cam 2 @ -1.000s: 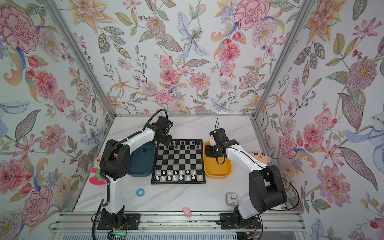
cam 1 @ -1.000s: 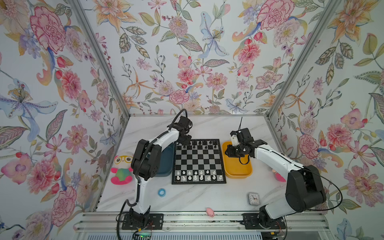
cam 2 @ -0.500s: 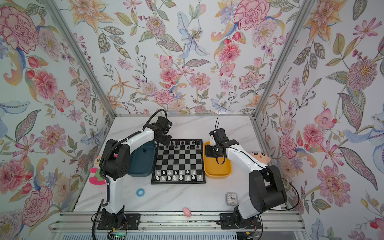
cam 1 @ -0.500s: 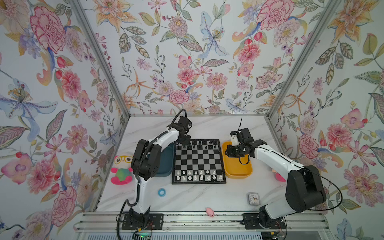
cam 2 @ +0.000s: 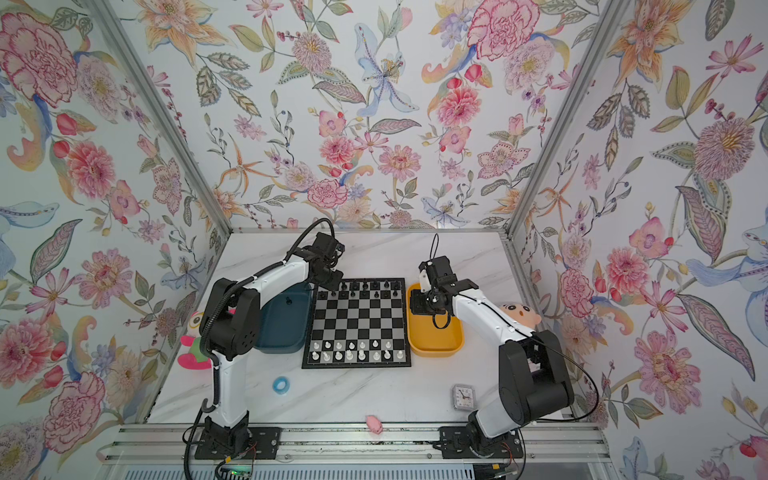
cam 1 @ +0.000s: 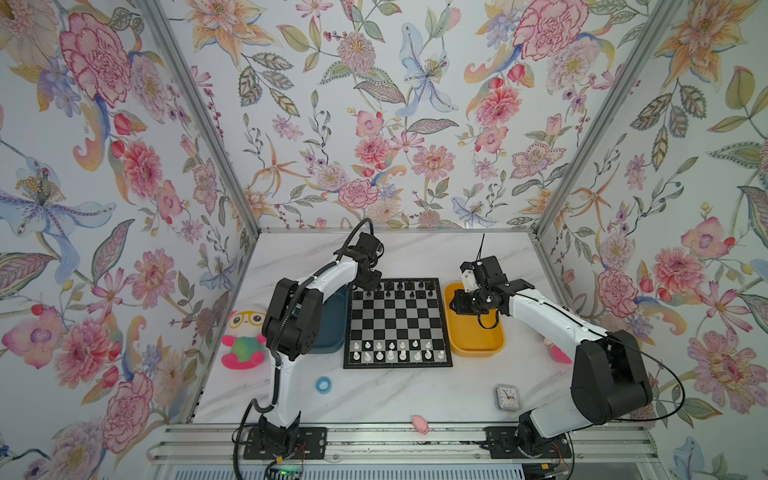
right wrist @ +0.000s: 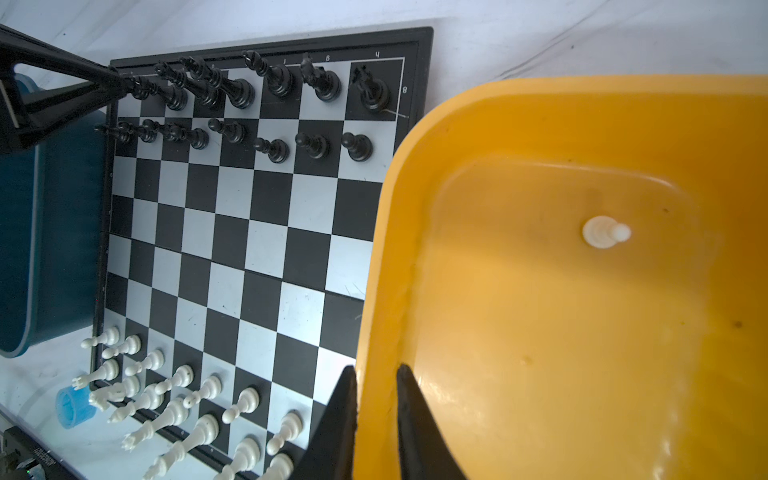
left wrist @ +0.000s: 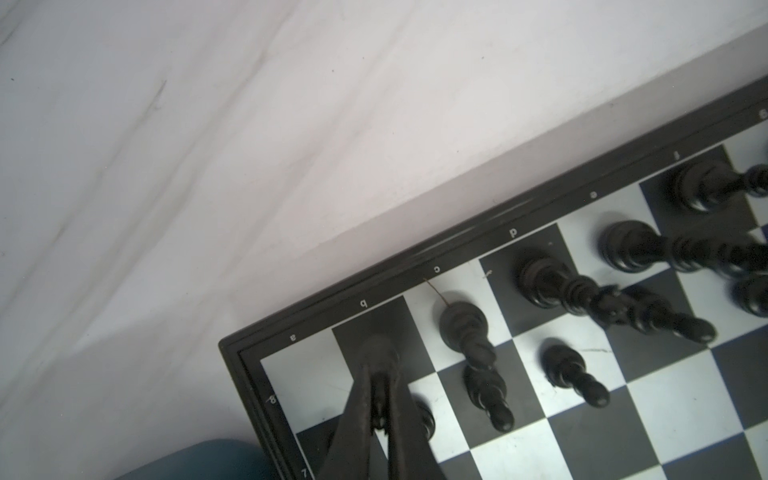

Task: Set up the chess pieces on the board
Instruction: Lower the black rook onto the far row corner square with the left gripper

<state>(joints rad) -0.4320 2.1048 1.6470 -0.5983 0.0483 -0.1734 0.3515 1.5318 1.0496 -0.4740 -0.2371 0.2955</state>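
On the marble tabletop [cam 1: 374,399], by size:

- Board [cam 1: 397,322]: centre. Black men [right wrist: 232,91] stand along its far two rows, corner square a bare. White men [right wrist: 174,399] stand along the near two.
- Yellow bin [cam 1: 478,349]: just beside the board, on the right arm's side.
- Teal bin [cam 2: 286,332]: just beside the board, opposite the yellow one.
- Right pincer [right wrist: 376,368]: jaws slightly apart, empty, hovering at the yellow bin's board-side rim.
- Left pincer [left wrist: 378,363]: closed, apparently on a black piece [left wrist: 376,347] standing on the far row's b square.
- White pawn [right wrist: 602,233]: alone on the yellow bin's floor.
  - It sits deeper in than the right pincer, on the side away from the board.
  - It seems upright, long axis vertical, so a grasp from above probably suits.
  - The right arm is far nearer; the left is across the board.
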